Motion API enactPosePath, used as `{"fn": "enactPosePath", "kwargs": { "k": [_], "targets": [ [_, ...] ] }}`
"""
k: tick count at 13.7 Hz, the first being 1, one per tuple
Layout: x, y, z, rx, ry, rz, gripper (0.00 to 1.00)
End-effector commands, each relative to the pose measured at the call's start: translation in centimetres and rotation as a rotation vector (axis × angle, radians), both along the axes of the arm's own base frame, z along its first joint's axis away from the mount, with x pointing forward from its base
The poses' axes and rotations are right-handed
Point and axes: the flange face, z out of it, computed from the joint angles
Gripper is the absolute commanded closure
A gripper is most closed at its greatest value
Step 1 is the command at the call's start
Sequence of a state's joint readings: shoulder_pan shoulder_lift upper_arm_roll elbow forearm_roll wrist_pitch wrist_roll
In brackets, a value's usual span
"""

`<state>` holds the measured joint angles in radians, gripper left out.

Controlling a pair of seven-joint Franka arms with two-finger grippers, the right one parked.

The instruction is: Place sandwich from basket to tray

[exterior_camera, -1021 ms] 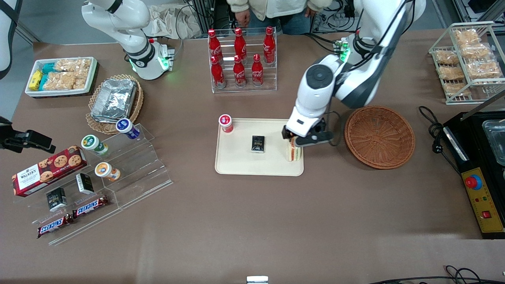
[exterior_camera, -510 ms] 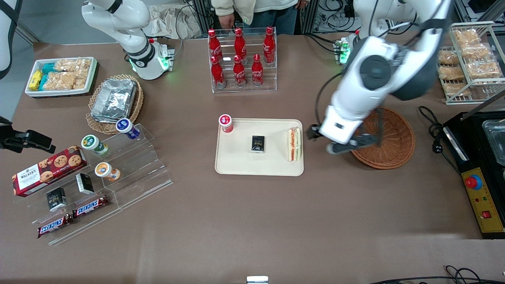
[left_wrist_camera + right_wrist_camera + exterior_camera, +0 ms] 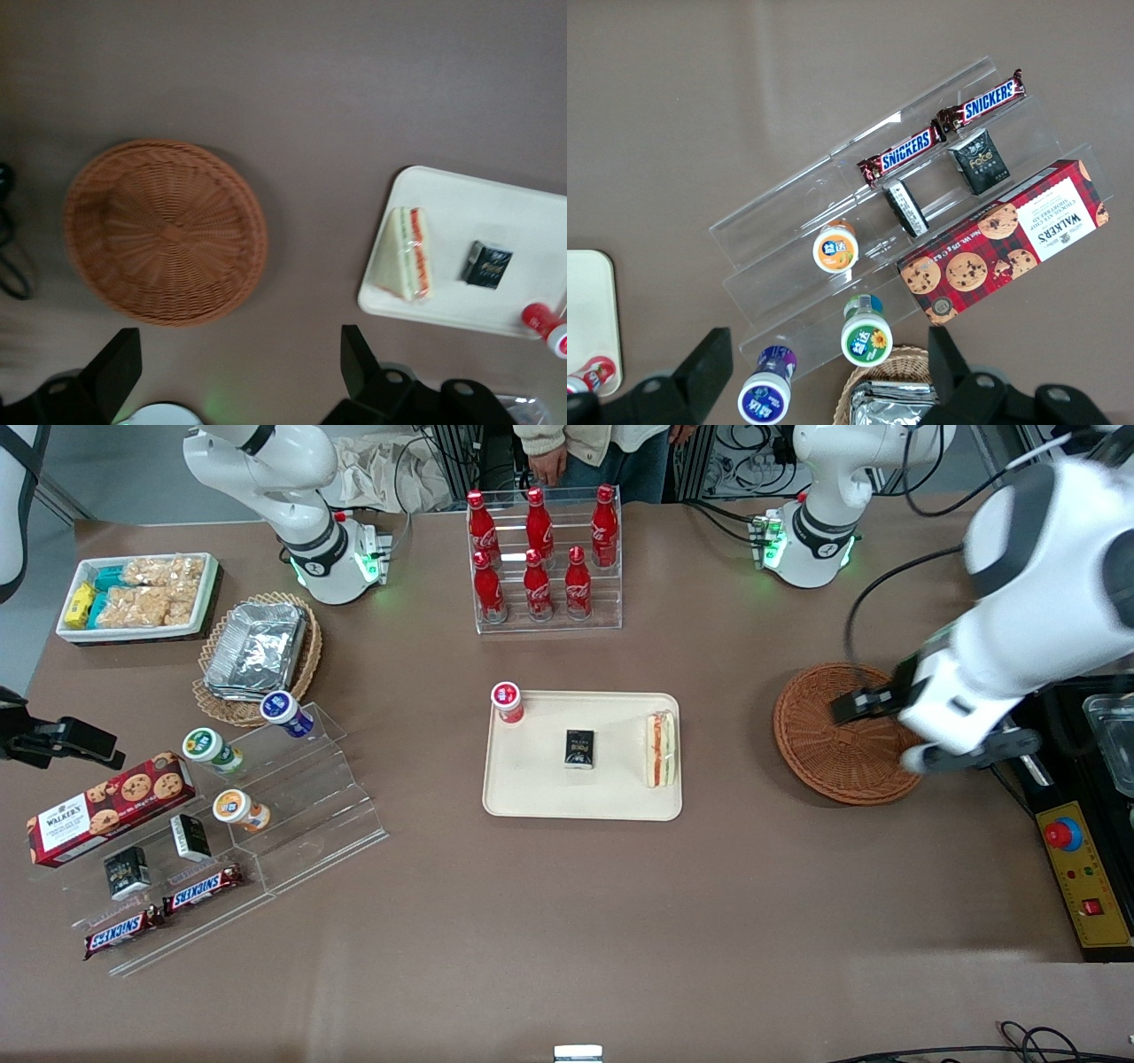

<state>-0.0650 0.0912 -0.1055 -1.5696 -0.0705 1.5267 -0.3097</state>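
The sandwich (image 3: 661,748) lies on the cream tray (image 3: 540,784), at the tray's edge nearest the basket, with its orange-red and green layers showing. It also shows in the left wrist view (image 3: 405,253), on the tray (image 3: 496,208). The reddish-brown wicker basket (image 3: 824,735) is empty and stands beside the tray toward the working arm's end; the wrist view shows it too (image 3: 164,232). My left gripper (image 3: 873,735) hangs open and empty above the basket's rim, well away from the sandwich. Its two fingers stand wide apart in the wrist view (image 3: 237,363).
A small black box (image 3: 579,747) and a red-lidded cup (image 3: 507,701) are also on the tray. A rack of cola bottles (image 3: 542,558) stands farther from the camera. A black control box (image 3: 1076,850) and a wire snack rack (image 3: 1054,558) are at the working arm's end.
My gripper has let go of the sandwich on the tray, opened, risen and swung over the basket toward the working arm's end. The sandwich stays on the tray.
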Motion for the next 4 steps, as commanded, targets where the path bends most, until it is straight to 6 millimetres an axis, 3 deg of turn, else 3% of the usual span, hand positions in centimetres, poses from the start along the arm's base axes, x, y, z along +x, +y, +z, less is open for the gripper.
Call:
{"fn": "enactPosePath", "kwargs": {
  "k": [1, 4],
  "targets": [
    [-3.5, 1.7, 2.4, -0.009, -0.028, -0.071, 0.0],
    [-3.5, 1.8, 3.6, -0.014, -0.049, -0.088, 0.0]
  ]
}}
